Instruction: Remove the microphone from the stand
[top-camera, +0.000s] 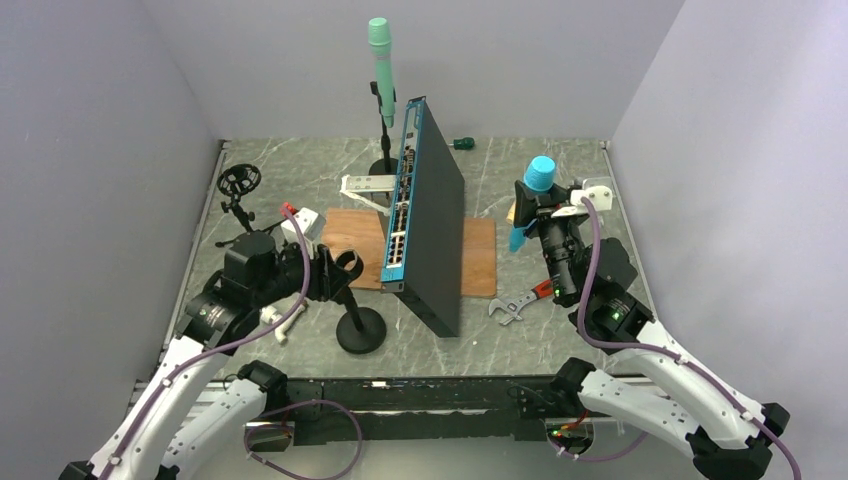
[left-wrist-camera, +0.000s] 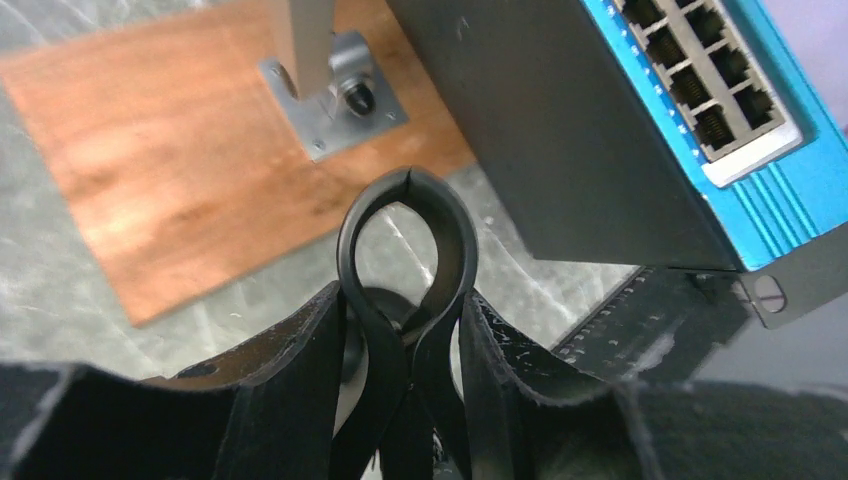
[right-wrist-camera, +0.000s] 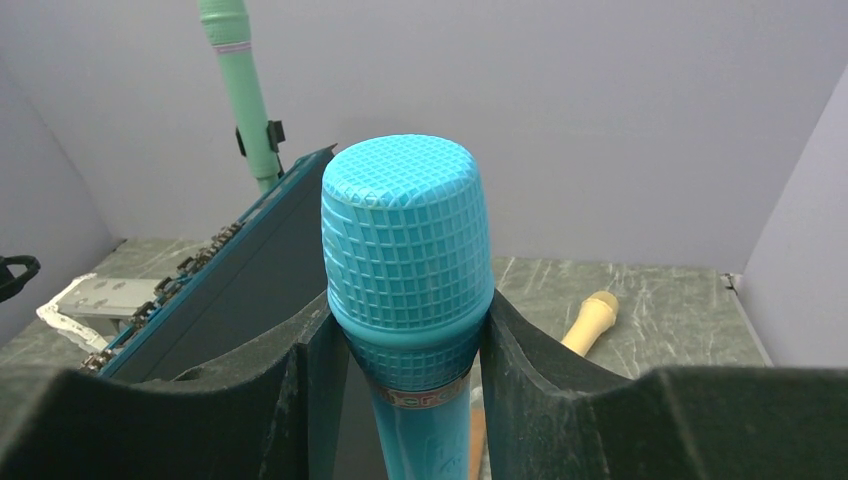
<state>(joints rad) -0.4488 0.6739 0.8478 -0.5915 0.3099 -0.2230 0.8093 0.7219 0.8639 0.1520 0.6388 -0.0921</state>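
On the right side of the table, right gripper (right-wrist-camera: 408, 305) holds the blue microphone (right-wrist-camera: 408, 230). Jaws are clamped on its neck just under the mesh head. Head points up, body hangs down between the fingers. In the top view the microphone is tilted, well apart from the stand.

Near left: left gripper (left-wrist-camera: 403, 295) is closed narrow on the clip (left-wrist-camera: 400, 180) of the short black stand (top-camera: 347, 300). One finger is pressed on each side of the clip's lower part. The clip loop is empty. The stand's round base (top-camera: 360, 330) sits on the table (top-camera: 300, 165), just in front of the wooden board (top-camera: 350, 235).

Centre: a network switch (top-camera: 430, 230) with a blue face stands on its edge. It lies partly over the board and close to the right of the clip. A metal bracket (left-wrist-camera: 330, 90) sits on the board beyond the clip.

Back: a green microphone (top-camera: 380, 60) stands upright in a taller stand behind the switch. A green-handled screwdriver (top-camera: 462, 143) lies near the rear wall.

Far left: a second small stand with a ring-shaped holder (top-camera: 238, 180).

Right of centre: a wrench (top-camera: 515, 305) with a red handle lies on the table beside the right arm. A tan microphone (right-wrist-camera: 590, 320) lies flat beyond the right gripper.
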